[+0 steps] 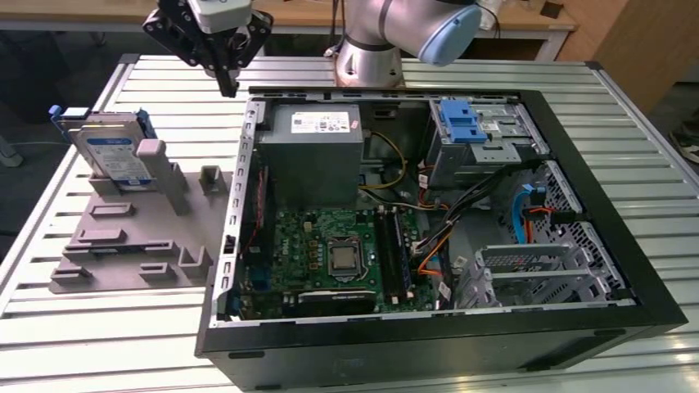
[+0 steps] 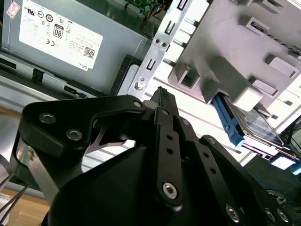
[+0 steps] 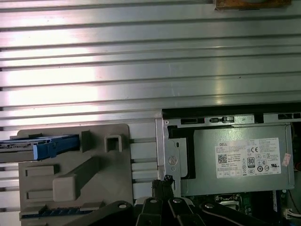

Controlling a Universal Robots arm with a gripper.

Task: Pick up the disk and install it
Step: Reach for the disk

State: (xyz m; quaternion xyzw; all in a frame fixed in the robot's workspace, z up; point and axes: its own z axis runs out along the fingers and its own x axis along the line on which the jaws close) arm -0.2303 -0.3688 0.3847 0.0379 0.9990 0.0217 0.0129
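The disk [image 1: 114, 155] stands upright in a slot of the grey holder [image 1: 131, 246] on the exterior view's left; it is silver with a white-and-blue label and a blue frame. My gripper [image 1: 227, 82] hangs above the table, between the holder and the back corner of the open computer case [image 1: 437, 344], apart from the disk. Its fingers meet at one tip, shut on nothing. In the second wrist view the disk [image 2: 256, 125] lies past the gripper [image 2: 162, 94]. In the first wrist view the disk [image 3: 37, 146] shows edge-on, away from the gripper [image 3: 164, 181].
The black case lies open on the slatted metal table [image 1: 87, 344]. Inside are a grey power-supply box [image 1: 317, 139], a green mainboard [image 1: 327, 254], cables, and a silver cage with a blue latch [image 1: 470, 123]. The arm's base [image 1: 372, 49] stands behind the case.
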